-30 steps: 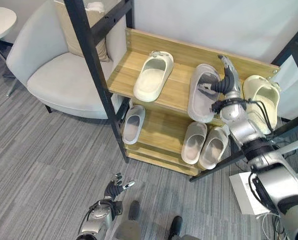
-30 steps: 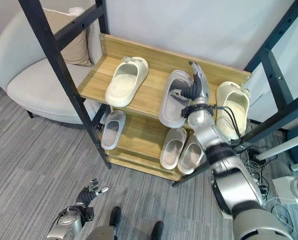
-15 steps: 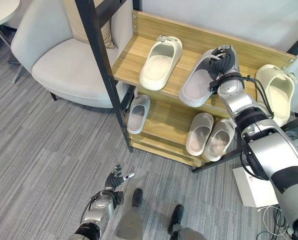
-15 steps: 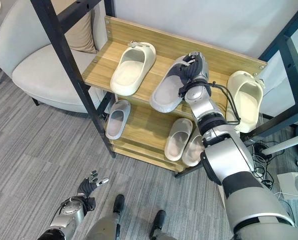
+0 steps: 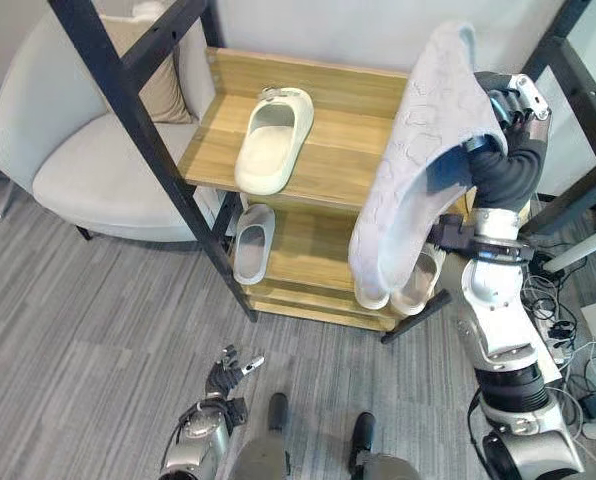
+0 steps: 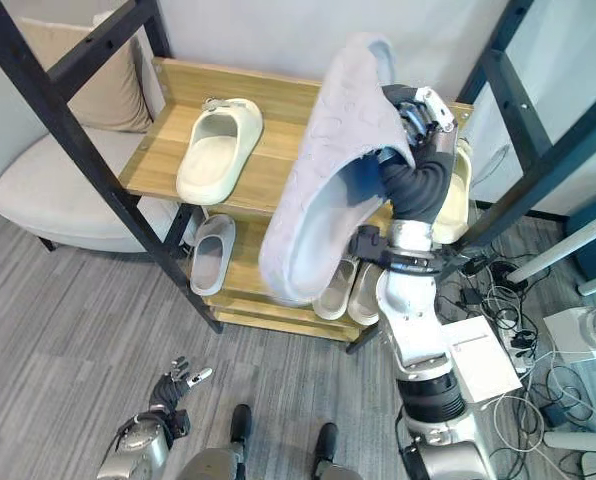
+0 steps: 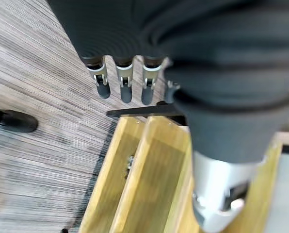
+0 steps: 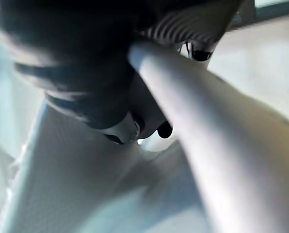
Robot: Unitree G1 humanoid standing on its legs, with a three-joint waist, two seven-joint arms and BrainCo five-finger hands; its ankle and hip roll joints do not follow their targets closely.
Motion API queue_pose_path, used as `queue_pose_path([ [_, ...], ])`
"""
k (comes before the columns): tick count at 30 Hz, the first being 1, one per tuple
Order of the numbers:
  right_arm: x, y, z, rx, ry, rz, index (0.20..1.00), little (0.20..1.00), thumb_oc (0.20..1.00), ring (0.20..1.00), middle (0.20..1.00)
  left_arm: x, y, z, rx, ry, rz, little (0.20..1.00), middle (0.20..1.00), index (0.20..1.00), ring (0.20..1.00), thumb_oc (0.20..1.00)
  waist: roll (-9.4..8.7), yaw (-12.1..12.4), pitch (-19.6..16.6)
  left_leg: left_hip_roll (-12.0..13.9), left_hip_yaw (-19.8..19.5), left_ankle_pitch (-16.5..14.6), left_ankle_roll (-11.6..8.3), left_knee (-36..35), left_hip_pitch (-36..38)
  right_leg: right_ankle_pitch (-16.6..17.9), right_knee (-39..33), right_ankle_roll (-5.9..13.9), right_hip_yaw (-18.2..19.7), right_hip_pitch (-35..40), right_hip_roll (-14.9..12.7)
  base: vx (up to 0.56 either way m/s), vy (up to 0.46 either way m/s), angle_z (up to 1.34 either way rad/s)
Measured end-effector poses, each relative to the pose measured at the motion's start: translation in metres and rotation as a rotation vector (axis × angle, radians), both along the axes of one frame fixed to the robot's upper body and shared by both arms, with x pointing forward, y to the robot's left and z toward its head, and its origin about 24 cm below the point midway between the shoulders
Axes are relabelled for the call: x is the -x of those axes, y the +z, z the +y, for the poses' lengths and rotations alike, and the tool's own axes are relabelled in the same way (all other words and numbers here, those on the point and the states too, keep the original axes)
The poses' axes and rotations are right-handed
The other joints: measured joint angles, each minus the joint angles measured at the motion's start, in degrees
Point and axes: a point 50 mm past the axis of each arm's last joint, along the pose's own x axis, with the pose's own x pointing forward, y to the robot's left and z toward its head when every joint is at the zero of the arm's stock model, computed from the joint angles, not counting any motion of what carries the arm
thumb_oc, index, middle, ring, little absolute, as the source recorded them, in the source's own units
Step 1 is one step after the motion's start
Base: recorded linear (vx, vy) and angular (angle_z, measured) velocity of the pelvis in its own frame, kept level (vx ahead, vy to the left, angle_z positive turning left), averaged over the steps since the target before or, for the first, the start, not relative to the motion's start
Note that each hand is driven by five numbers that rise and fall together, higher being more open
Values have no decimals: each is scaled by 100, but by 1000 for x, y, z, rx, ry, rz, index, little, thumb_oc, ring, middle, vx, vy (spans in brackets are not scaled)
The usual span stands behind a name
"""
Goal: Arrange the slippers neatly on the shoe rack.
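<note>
Left eye view: shoe rack [image 5: 328, 165] top shelf holds one cream slipper [image 5: 274, 139]; lower shelf has a grey slipper [image 5: 251, 243] and a pair partly hidden. Right hand [image 5: 506, 125] clenched on a big grey slipper [image 5: 418, 160], lifted clear of the rack, opening toward camera. Left hand [image 5: 228, 371] low by the floor, fingers relaxed.

Right eye view: another cream slipper [image 6: 456, 195] behind the right arm.

Left wrist view: fingers [image 7: 124, 90] straight over floor beside the rack.

Two head cameras side by side looking steeply down, sharing the shoe rack [image 5: 308, 165] and floor, left wrist camera close above the rack's wooden edge, right wrist camera pressed against a grey slipper [image 8: 86, 194]
</note>
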Motion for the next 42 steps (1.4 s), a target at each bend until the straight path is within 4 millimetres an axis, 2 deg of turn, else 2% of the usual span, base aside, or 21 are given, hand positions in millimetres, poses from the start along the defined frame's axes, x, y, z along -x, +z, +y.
queue_pose_path([
  [1, 3, -8, 16, -43, 154, 36, 200, 200, 200, 200, 200, 3, -2, -1, 6, -5, 9, 1000, 1000, 1000, 1000, 1000, 37, -5, -26, 17, 1, 4, -6, 0, 2, 2, 0, -5, -2, 1, 16, -18, -53, 3],
  [2, 10, -22, 44, -31, 400, 105, 200, 200, 200, 200, 200, 5, -3, -3, 20, -12, 15, 1000, 1000, 1000, 1000, 1000, 84, 4, -54, 40, -9, 16, -20, 1, -3, 8, 0, -16, -21, 8, 34, -18, -54, 7],
  [3, 21, -38, 70, 66, 605, 173, 200, 200, 200, 200, 200, 7, -4, -4, 29, -14, 17, 1000, 1000, 1000, 1000, 1000, 96, 25, -78, 56, -23, 30, -12, 1, 3, 6, 1, -28, -33, 25, 54, -19, -45, 13],
  [4, 29, -48, 84, 145, 722, 205, 200, 200, 200, 200, 200, 6, -4, -5, 31, -17, 17, 1000, 1000, 1000, 1000, 1000, 92, 87, -85, 68, -57, 43, -15, 1, 7, 2, 0, -53, -62, 51, 68, -34, -59, 19],
  [6, 31, -60, 99, 170, 847, 257, 200, 200, 200, 200, 200, 5, -3, -5, 32, -23, 11, 1000, 1000, 1000, 1000, 1000, 90, 180, -127, 71, -163, 50, -47, 1, -3, -5, 2, -59, -181, 90, 75, -63, -43, 20],
  [8, 27, -81, 111, 272, 902, 347, 200, 200, 200, 200, 200, 6, -4, -6, 34, -28, 14, 1000, 1000, 1000, 1000, 1000, 81, 213, -185, 67, -182, 45, -57, 1, -14, -18, 3, -61, -185, 89, 77, -139, -34, 9],
  [10, 16, -106, 113, 311, 875, 451, 200, 200, 200, 200, 200, 0, 0, -6, 29, -29, -6, 1000, 1000, 1000, 1000, 1000, 63, 261, -198, 60, -277, 58, -67, 64, -139, -31, 6, -44, -255, 36, 78, -196, -42, 21],
  [13, -4, -144, 101, 444, 730, 618, 200, 200, 200, 200, 200, -20, 11, -9, 21, -38, -73, 1000, 1000, 1000, 1000, 1000, 110, 359, -71, 75, -458, 75, -60, 395, -674, -138, 421, -83, -375, -446, 62, -249, -28, 28],
  [15, -23, -157, 83, 649, 503, 626, 200, 200, 200, 200, 200, -41, 26, -12, 5, -49, -149, 1000, 1000, 1000, 1000, 1000, 205, 380, 300, 79, -619, 83, -51, 823, -1104, -335, 984, -131, -491, -855, 5, -274, -5, 30],
  [17, -47, -153, 64, 780, 277, 602, 200, 200, 200, 200, 200, -61, 44, -15, -11, -69, -230, 1000, 1000, 1000, 1000, 1000, 294, 415, 671, 71, -681, 33, -97, 1139, -1461, -544, 1546, -151, -510, -1276, -74, -194, 29, 21],
  [18, -73, -141, 43, 871, 20, 570, 200, 200, 200, 200, 200, -76, 62, -19, -23, -85, -319, 1000, 1000, 1000, 1000, 1000, 386, 430, 933, 35, -782, -36, -97, 1430, -1843, -736, 2021, -269, -528, -1704, -160, -127, 54, 23],
  [20, -97, -118, 12, 889, -227, 541, 200, 200, 200, 200, 200, -94, 82, -26, -30, -110, -402, 1000, 1000, 1000, 1000, 1000, 502, 508, 1263, -10, -808, -65, -52, 1630, -2108, -851, 2435, -288, -545, -2021, -270, -94, 56, 21],
  [22, -123, -84, -16, 925, -520, 498, 200, 200, 200, 200, 200, -104, 99, -26, -49, -137, -479, 1000, 1000, 1000, 1000, 1000, 537, 561, 1435, -98, -867, -83, -33, 1874, -2492, -1030, 2954, -316, -529, -2507, -438, -62, 51, 18],
  [24, -129, -51, -39, 871, -690, 429, 200, 200, 200, 200, 200, -109, 105, -25, -47, -137, -505, 1000, 1000, 1000, 1000, 1000, 520, 628, 1523, -143, -898, -88, -25, 1938, -2659, -1064, 3074, -319, -505, -2694, -474, -56, 62, 17],
  [26, -141, -10, -54, 887, -850, 368, 200, 200, 200, 200, 200, -107, 103, -27, -59, -158, -498, 1000, 1000, 1000, 1000, 1000, 528, 655, 1559, -225, -932, -165, 39, 2342, -2980, -1236, 3524, -314, -493, -2979, -608, -42, 61, 13],
  [29, -143, 23, -60, 922, -955, 280, 200, 200, 200, 200, 200, -104, 98, -36, -58, -215, -484, 1000, 1000, 1000, 1000, 1000, 493, 665, 1569, -288, -925, -276, 85, 2635, -3257, -1324, 3767, -310, -448, -3234, -696, -18, 28, 4],
  [32, -148, 25, -63, 953, -991, 291, 200, 200, 200, 200, 200, -101, 95, -44, -62, -274, -472, 1000, 1000, 1000, 1000, 1000, 453, 715, 1587, -332, -935, -350, 102, 2819, -3445, -1397, 3922, -304, -450, -3380, -751, -3, 4, 7],
  [34, -154, 17, -79, 984, -1031, 403, 200, 200, 200, 200, 200, -104, 99, -56, -55, -338, -490, 1000, 1000, 1000, 1000, 1000, 451, 834, 1589, -337, -974, -374, 102, 2896, -3647, -1418, 3976, -301, -489, -3529, -756, 103, -25, 15],
  [36, -156, 3, -105, 1004, -1083, 554, 200, 200, 200, 200, 200, -104, 106, -68, -38, -395, -518, 1000, 1000, 1000, 1000, 1000, 436, 868, 1598, -434, -1079, -388, 97, 2929, -3799, -1508, 4067, -264, -564, -3632, -842, 91, -15, 28],
  [38, -156, 0, -111, 974, -1085, 599, 200, 200, 200, 200, 200, -104, 107, -69, -36, -402, -523, 1000, 1000, 1000, 1000, 1000, 423, 886, 1605, -454, -1126, -388, 97, 2909, -3867, -1506, 4025, -254, -635, -3652, -853, 54, -15, 14],
  [42, -155, 14, -124, 898, -1115, 633, 200, 200, 200, 200, 200, -106, 114, -69, -35, -410, -550, 1000, 1000, 1000, 1000, 1000, 421, 1004, 1607, -546, -1188, -349, 58, 2774, -3926, -1483, 3994, -207, -715, -3705, -938, 90, -7, 16],
])
